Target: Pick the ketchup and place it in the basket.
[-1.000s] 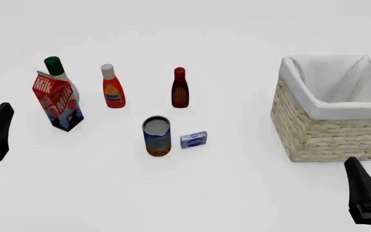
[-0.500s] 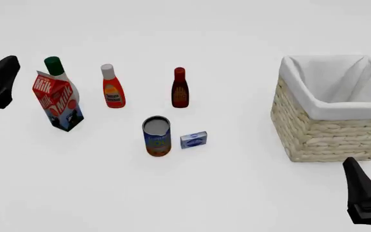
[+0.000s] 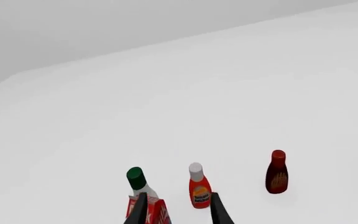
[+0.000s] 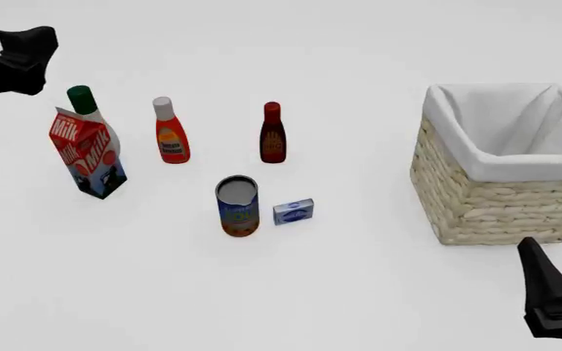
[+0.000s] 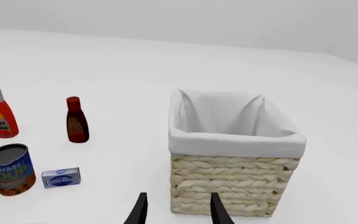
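Observation:
The ketchup (image 4: pixel 172 135) is a red-orange squeeze bottle with a white-grey cap, standing upright at the far left-centre of the table. It also appears as the ketchup (image 3: pixel 199 191) and the ketchup (image 5: pixel 0 120) in the wrist views. The wicker basket (image 4: pixel 496 205) with white lining stands at the right, and the basket (image 5: pixel 229 179) fills the middle of the right wrist view. My left gripper (image 4: pixel 29 51) hovers high at the far left, open, behind the ketchup; its fingers (image 3: pixel 140 211) frame it from a distance. My right gripper (image 4: pixel 544 285) is open and empty, just in front of the basket.
A maroon bottle with a red cap (image 4: pixel 272 134) stands right of the ketchup. A milk carton (image 4: pixel 88 153) and a green-capped white bottle (image 4: pixel 83 102) stand to its left. Nearer the front are a soup can (image 4: pixel 237 206) and a small blue box (image 4: pixel 293 212).
My left gripper has travelled from the left edge near the front toward the far left corner. The right gripper has barely shifted. No object has moved.

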You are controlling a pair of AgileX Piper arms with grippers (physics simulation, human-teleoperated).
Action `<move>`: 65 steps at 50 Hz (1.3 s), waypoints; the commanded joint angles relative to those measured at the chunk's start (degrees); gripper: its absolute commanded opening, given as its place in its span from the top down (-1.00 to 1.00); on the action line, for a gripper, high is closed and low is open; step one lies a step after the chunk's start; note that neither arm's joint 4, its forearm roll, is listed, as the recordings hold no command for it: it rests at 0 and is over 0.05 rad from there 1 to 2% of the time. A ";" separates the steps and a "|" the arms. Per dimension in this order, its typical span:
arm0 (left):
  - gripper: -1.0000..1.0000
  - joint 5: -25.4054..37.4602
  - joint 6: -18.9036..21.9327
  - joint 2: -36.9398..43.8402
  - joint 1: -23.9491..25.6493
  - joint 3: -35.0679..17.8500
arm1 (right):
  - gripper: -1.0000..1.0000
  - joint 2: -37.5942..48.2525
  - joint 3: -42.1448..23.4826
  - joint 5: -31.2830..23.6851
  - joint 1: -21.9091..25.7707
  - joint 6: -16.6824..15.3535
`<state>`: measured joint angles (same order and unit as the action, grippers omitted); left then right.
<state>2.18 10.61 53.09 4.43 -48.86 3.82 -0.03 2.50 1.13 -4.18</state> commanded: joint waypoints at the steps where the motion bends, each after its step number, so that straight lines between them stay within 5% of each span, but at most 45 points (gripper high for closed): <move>1: -1.00 -0.73 0.77 6.03 1.94 -5.41 | -1.00 0.11 0.00 0.05 0.20 -0.61; 65: -1.00 -8.92 -7.02 37.34 2.61 -22.81 | -1.00 5.60 0.01 4.59 -0.72 -0.45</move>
<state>-5.65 4.69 86.37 7.41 -70.13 8.23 -0.02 6.18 0.68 -4.73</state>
